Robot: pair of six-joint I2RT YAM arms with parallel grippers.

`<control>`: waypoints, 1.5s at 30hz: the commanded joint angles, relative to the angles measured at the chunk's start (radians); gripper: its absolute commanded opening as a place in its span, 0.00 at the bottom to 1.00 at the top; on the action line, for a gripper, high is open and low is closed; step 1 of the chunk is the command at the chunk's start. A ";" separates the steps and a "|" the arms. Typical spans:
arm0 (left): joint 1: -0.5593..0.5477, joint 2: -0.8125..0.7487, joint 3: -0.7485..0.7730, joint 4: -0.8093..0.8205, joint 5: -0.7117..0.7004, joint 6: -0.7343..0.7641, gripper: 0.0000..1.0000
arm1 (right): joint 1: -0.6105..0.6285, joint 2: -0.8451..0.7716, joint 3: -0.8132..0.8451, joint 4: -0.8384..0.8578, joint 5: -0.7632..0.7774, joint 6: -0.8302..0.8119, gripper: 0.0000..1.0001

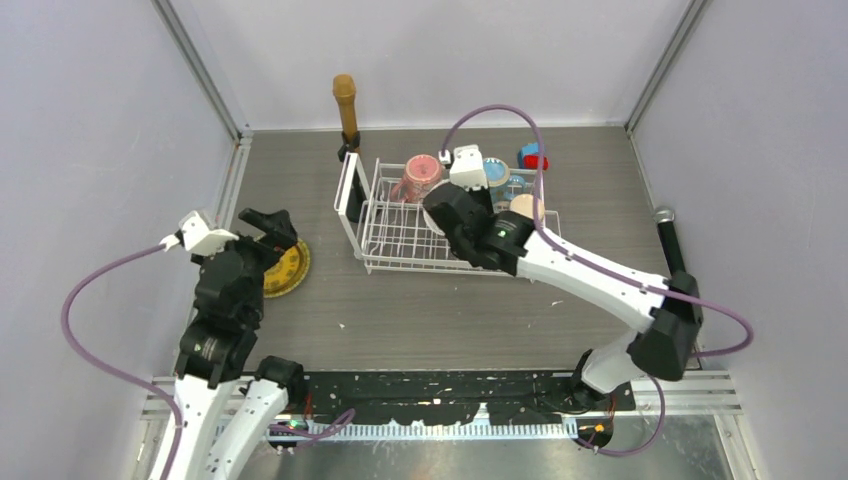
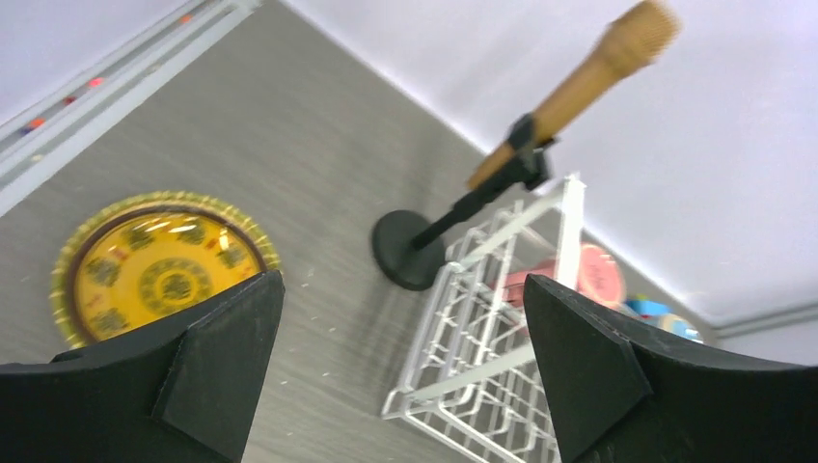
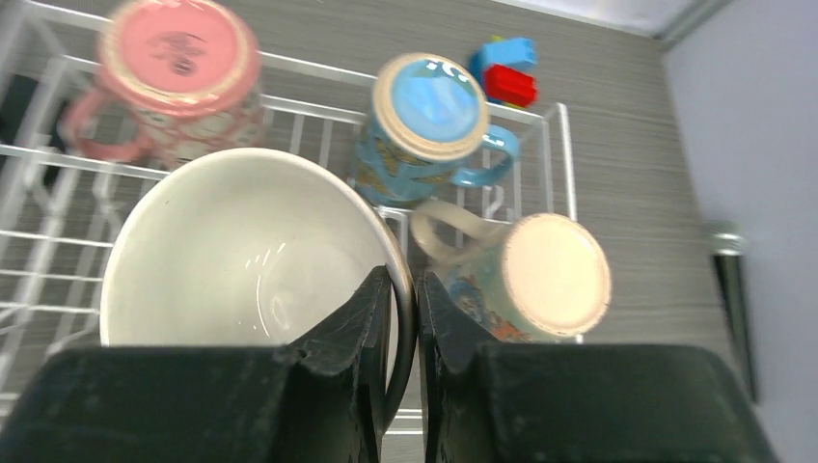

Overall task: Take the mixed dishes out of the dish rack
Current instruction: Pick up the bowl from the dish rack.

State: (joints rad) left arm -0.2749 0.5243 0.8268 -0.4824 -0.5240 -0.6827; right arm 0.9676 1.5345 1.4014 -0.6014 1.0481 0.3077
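The white wire dish rack (image 1: pixel 395 235) stands mid-table. In the right wrist view my right gripper (image 3: pixel 405 285) is shut on the rim of the small white bowl (image 3: pixel 241 260), one finger inside and one outside, above the rack. Upside down in the rack behind the bowl are a pink mug (image 3: pixel 178 68), a blue mug (image 3: pixel 429 111) and a cream patterned mug (image 3: pixel 540 275). A golden plate (image 1: pixel 285 268) lies flat on the table left of the rack. High above the table my left gripper (image 1: pixel 265 225) hangs open and holds nothing.
A brown microphone-shaped stick (image 1: pixel 345 105) on a black stand rises behind the rack's left end. A small blue-and-red block (image 1: pixel 532 156) lies behind the rack's right end. A dark stick with a grey tip (image 1: pixel 668 240) lies near the right wall.
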 commanded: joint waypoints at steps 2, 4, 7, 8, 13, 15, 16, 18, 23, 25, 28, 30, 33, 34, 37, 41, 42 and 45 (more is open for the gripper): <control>-0.004 -0.082 0.044 0.061 0.174 -0.004 1.00 | 0.000 -0.139 -0.103 0.276 -0.238 -0.027 0.00; -0.004 -0.081 0.072 0.063 0.268 -0.019 1.00 | -0.006 -0.166 -0.129 0.311 -0.329 -0.026 0.00; -0.004 -0.012 0.122 0.068 0.479 -0.057 0.99 | -0.016 -0.186 -0.145 0.338 -0.479 -0.026 0.01; -0.004 0.029 0.142 0.077 0.591 -0.061 0.99 | -0.016 -0.189 -0.151 0.343 -0.525 -0.025 0.01; -0.005 0.258 0.229 0.155 1.058 -0.097 0.99 | -0.019 -0.227 -0.206 0.398 -0.606 -0.006 0.00; -0.011 0.289 0.227 0.168 1.087 -0.103 0.99 | -0.026 -0.247 -0.225 0.407 -0.620 0.005 0.01; -0.017 0.294 0.218 0.169 1.073 -0.102 0.99 | -0.030 -0.258 -0.229 0.408 -0.637 0.008 0.00; -0.034 0.301 0.201 0.168 1.040 -0.097 0.98 | -0.046 -0.272 -0.240 0.408 -0.667 0.018 0.00; -0.100 0.357 0.223 0.108 1.002 -0.048 0.92 | -0.101 -0.281 -0.232 0.391 -0.771 0.068 0.00; -0.143 0.385 0.243 0.066 0.956 -0.013 0.90 | -0.131 -0.274 -0.215 0.369 -0.842 0.088 0.00; -0.220 0.442 0.286 -0.029 0.846 0.045 0.88 | -0.150 -0.267 -0.202 0.343 -0.870 0.089 0.00; -0.259 0.482 0.318 -0.083 0.770 0.072 0.84 | -0.151 -0.272 -0.200 0.340 -0.886 0.080 0.00; -0.299 0.542 0.338 -0.122 0.715 0.084 0.79 | -0.152 -0.284 -0.206 0.339 -0.902 0.067 0.00; -0.309 0.558 0.339 -0.122 0.716 0.084 0.78 | -0.152 -0.286 -0.211 0.339 -0.900 0.064 0.00; -0.342 0.607 0.339 -0.116 0.715 0.071 0.72 | -0.152 -0.288 -0.219 0.345 -0.919 0.055 0.00; -0.392 0.664 0.365 -0.155 0.648 0.079 0.58 | -0.152 -0.301 -0.237 0.367 -0.944 0.040 0.00; -0.405 0.676 0.372 -0.162 0.625 0.086 0.55 | -0.152 -0.307 -0.244 0.371 -0.957 0.038 0.00; -0.444 0.710 0.392 -0.186 0.605 0.117 0.35 | -0.152 -0.313 -0.257 0.389 -0.986 0.030 0.00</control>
State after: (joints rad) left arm -0.6788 1.2171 1.1572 -0.6342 0.1406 -0.6109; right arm 0.8124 1.2926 1.1328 -0.3367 0.1207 0.3416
